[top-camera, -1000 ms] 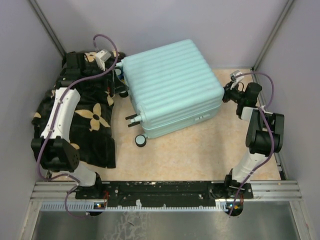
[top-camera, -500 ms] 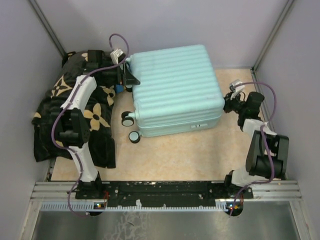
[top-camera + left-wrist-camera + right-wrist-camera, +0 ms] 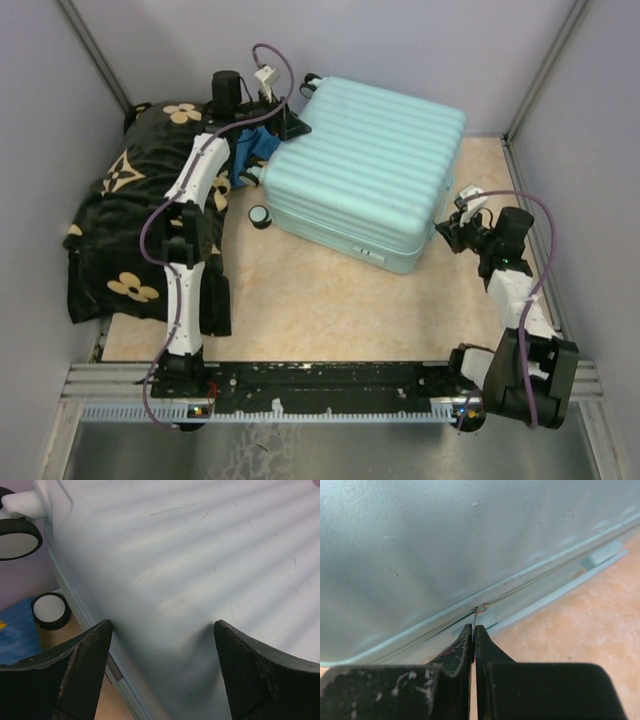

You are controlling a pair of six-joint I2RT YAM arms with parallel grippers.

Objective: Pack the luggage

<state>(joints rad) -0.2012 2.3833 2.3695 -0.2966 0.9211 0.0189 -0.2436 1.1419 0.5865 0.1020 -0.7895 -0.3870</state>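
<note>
Two grippers are set at opposite ends of the luggage, which is laid flat and closed on the table, toward the far middle and skewed. Nearest the bases, the right gripper is pressed together at the case's near right corner, and the thin metal zip pull is pinched between its tips. From that pinch the zip seam is seen running along the case's right end wall. This is roughly at right angles to the case's long axis, which appears to run from the wheeled left end to the right. Unzipping is judged to be the step in hand, so the pull would have to be drawn along that seam by the right arm, the nearer one. Farther back, the left gripper is spread at about the middle of the shell's left end; whether its pads are touching cannot be told. A black flowered blanket is heaped at the left.
</note>
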